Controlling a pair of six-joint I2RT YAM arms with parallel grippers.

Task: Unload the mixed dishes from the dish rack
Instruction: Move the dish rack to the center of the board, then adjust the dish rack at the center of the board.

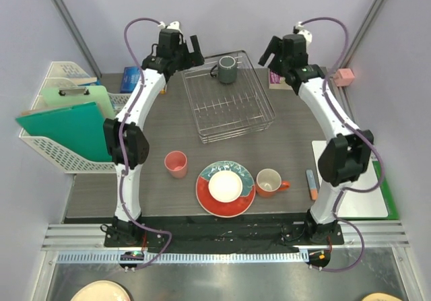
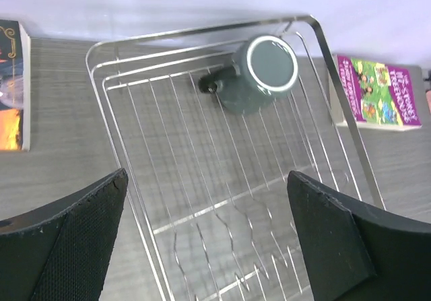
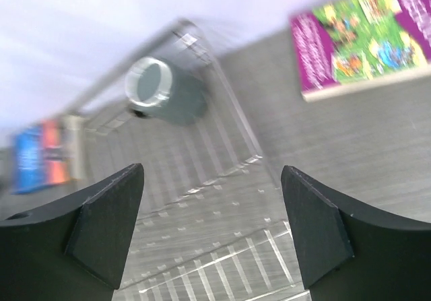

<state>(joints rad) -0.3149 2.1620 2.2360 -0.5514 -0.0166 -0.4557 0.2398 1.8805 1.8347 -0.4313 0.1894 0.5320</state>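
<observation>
1. The dish rack [image 1: 227,99] sits on the desk [image 1: 296,139] in the upper centre of the top view. It holds only the dark grey mug [image 1: 227,69], at its upper edge, handle to the left.
2. The left end effector [image 2: 207,180] hangs by the rack's upper left corner. Its jaws are wide apart with nothing between them.
3. The right end effector [image 3: 212,173] hangs by the rack's upper right corner, jaws also spread and empty. Its wrist view is blurred.
4. In the lower centre, the red and teal plate [image 1: 205,196] lies on the desk with the small bowl [image 1: 225,186] on it.
5. The pink cup [image 1: 176,163] stands left of the plate, apart from it.
6. The orange mug [image 1: 269,182] stands just beside the plate's right rim.
7. A purple book [image 2: 377,91] lies right of the rack.
</observation>
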